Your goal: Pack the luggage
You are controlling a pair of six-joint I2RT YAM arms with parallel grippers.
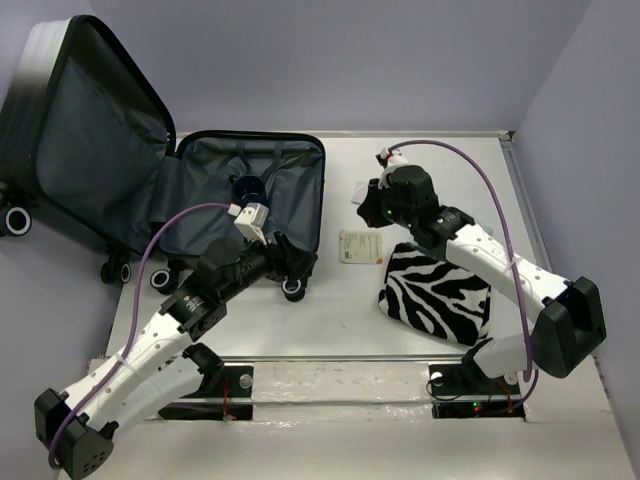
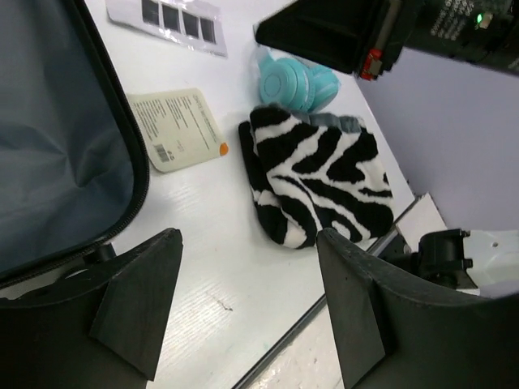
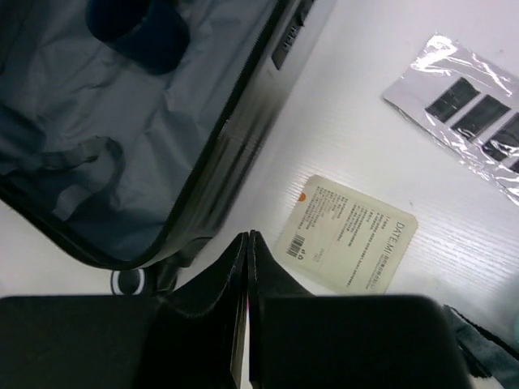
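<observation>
The luggage lies open at the left with its lid leaning up and its dark grey lining showing; it also shows in the left wrist view and the right wrist view. A dark blue round object sits inside it, also seen from the right wrist. My left gripper is open and empty over the table by the case's near right corner. My right gripper is shut, well above the table beside the case's right edge.
A zebra-striped pouch lies right of centre, partly under my right arm. A pale printed card lies between case and pouch. A clear packet with black squares and teal round things lie beyond.
</observation>
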